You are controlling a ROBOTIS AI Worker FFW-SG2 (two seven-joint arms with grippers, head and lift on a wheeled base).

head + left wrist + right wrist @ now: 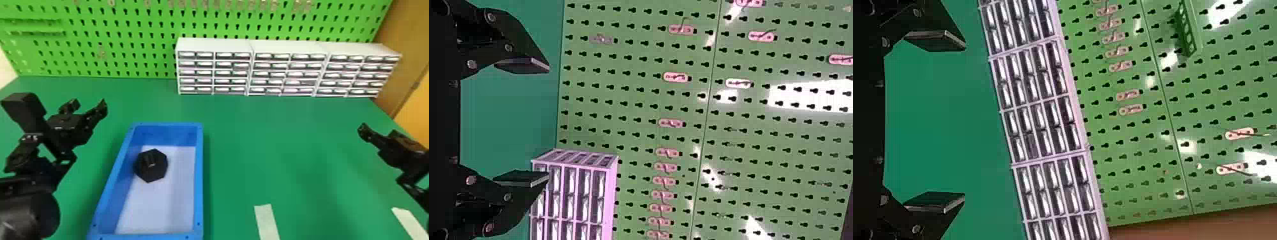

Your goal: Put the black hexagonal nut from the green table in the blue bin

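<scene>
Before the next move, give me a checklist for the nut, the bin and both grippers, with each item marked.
1. Black hexagonal nut inside the blue bin: ok, it lies within the walls, toward the left side.
2. Nut standing free of the bin's left wall: cannot tell, it sits too close to that side.
3. Left gripper open and empty: ok, a wide gap between its fingers.
4. Right gripper open and empty: ok, its fingers are also well apart.
5. Both grippers away from the bin: ok, one off to its left, the other far to its right.
</scene>
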